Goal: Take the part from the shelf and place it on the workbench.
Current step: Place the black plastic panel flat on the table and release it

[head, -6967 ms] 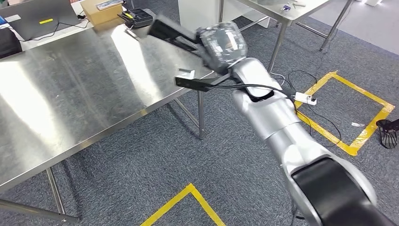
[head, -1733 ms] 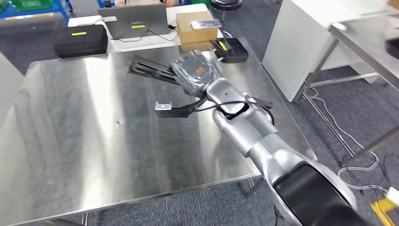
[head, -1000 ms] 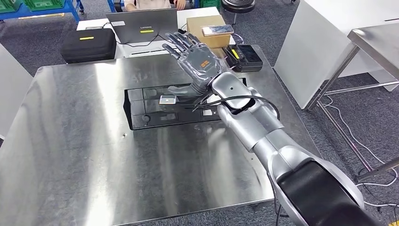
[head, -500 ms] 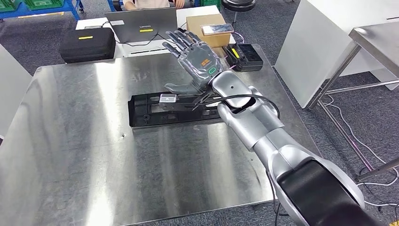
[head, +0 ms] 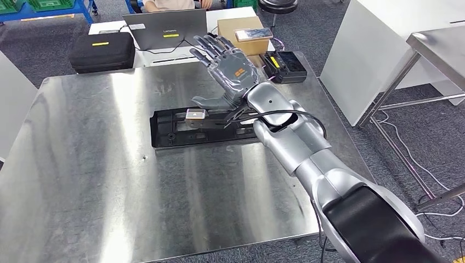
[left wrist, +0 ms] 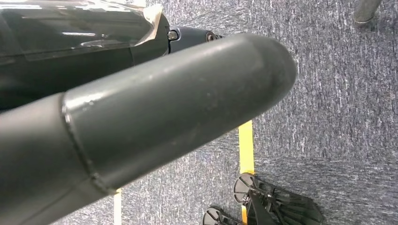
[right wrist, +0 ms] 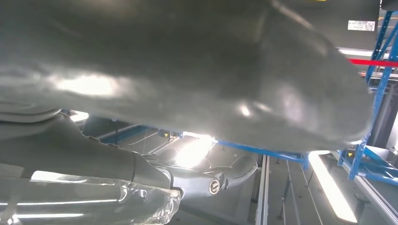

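Hovering with fingers spread and empty, right hand (head: 230,68) above the black part (head: 203,127), which lies flat mid-table (head: 82,164), apparently just released. Left hand (left wrist: 141,117): open and empty.

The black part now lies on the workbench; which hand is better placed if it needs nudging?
Right. The right hand hovers open just above the black part on the workbench. The left hand hangs over carpet, away from the bench.

one part (head: 203,127), one laptop (head: 164,30), two boxes (head: 244,34)
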